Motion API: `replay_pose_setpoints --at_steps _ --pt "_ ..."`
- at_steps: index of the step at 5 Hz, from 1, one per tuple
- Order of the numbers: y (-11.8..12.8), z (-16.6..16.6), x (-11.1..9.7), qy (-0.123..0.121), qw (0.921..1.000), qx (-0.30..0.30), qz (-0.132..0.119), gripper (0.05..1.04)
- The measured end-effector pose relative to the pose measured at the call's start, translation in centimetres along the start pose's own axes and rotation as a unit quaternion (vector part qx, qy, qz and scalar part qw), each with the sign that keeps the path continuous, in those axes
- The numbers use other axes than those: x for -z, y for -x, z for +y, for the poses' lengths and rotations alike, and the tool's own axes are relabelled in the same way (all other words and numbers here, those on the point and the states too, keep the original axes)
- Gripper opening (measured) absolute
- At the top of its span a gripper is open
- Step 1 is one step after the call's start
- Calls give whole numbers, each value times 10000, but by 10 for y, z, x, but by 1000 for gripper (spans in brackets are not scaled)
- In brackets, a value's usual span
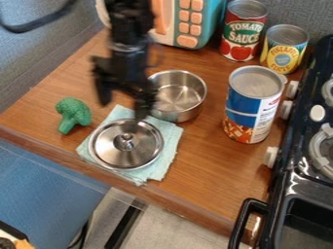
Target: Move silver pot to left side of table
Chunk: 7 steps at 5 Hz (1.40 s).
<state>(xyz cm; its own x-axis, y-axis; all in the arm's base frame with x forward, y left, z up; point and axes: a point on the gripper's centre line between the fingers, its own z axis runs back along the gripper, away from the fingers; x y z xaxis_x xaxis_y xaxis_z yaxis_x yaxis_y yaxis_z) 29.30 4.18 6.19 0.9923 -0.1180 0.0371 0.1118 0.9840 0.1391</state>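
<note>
The black gripper hangs from the top edge over the left-middle of the table, its two fingers spread apart with nothing visible between them. Just right of it stands the silver pot, upright and uncovered on the wooden table. The right finger overlaps the pot's left rim in the view; whether they touch, I cannot tell. Part of the pot's left side is hidden behind that finger.
In front of the gripper, a silver lid lies on a light blue cloth. Green broccoli is at left. A blue-white can, two cans behind, a toy microwave and the stove border the right and back.
</note>
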Motion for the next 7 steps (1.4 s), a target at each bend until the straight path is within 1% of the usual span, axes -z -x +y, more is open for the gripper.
replay_pose_setpoints --at_steps 1,2,3,4,5,6,7 --pt "-27 -27 -12 321 9987 233 -317 1001" --pt "-41 -41 -21 719 9956 329 -509 1001" --pt "-48 -50 -6 991 9933 397 -442 1001" --pt "-48 -38 17 797 9955 427 -278 947" --pt "-45 -34 26 647 9959 562 -297 657" --pt "-42 -35 28 630 9951 678 -341 354" --pt "-42 -31 7 546 9942 716 -584 154"
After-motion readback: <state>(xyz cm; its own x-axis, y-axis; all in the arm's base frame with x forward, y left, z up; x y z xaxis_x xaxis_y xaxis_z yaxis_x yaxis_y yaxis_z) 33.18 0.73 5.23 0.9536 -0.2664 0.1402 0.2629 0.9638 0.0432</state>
